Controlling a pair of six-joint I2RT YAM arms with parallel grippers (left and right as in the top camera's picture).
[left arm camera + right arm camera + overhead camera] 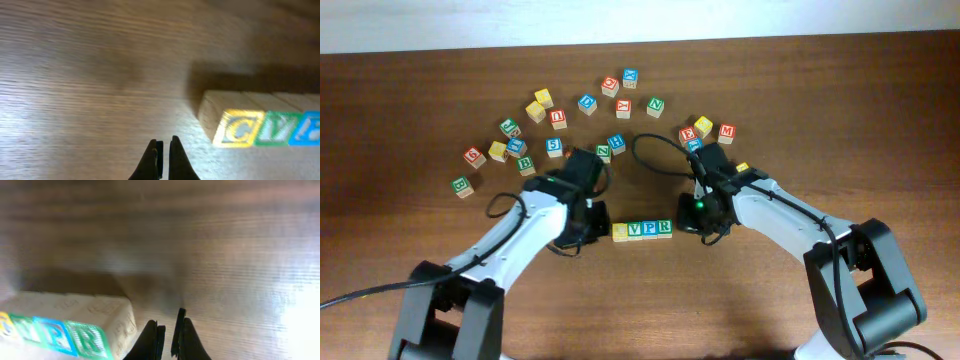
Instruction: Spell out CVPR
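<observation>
Four cubes: C cube (pixel 620 232), V cube (pixel 635 230), P cube (pixel 650 229), R cube (pixel 665 228) sit touching in one row at mid-table (pixel 420 80), letters up, reading CVPR.
Row line: slightly slanted in the overhead view, with the R end a little farther from the robot.
Left end effector (pixel 164 144): fingers pressed almost together, holding nothing, near the C end but apart from it.
Right end effector (pixel 168 320): fingers likewise nearly closed and empty, just beside the R end, not touching.
Step in hand: my read is the word is spelled; what remains is a final squaring or a clean retreat.
Doing it well: if squaring, press both end faces at once, low and slow, so the row closes without buckling mid-way. If retreating, lift straight up before swinging out.
Risk: a one-sided push would likely slide the row or pivot an end cube.
Spare letter cubes (pixel 557 119): scattered on the far side, well apart; leave alone.
</observation>
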